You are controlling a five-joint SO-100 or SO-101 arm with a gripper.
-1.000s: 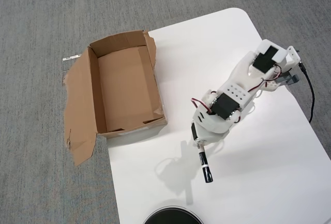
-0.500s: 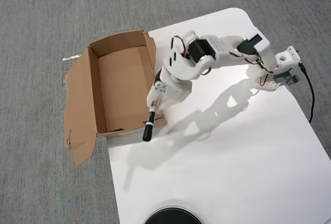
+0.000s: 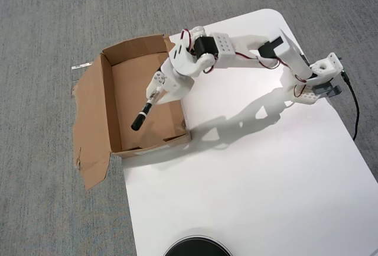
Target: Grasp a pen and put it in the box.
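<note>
The brown cardboard box [image 3: 121, 84] lies at the left edge of the white table, partly over the carpet, with a torn flap spread out on its left side. My white gripper [image 3: 155, 94] reaches over the box from the right and is shut on the pen [image 3: 143, 116]. The pen points down and to the left, black cap at its lower end, above the box's inner floor. Its white barrel is mostly hidden by the fingers. The cap does not touch the box floor.
The white table [image 3: 254, 173] fills the right and lower part of the view. Grey carpet [image 3: 47, 19] surrounds it. The arm's base [image 3: 322, 78] sits at the table's far right edge with a black cable. A black round object [image 3: 196, 248] shows at the bottom edge.
</note>
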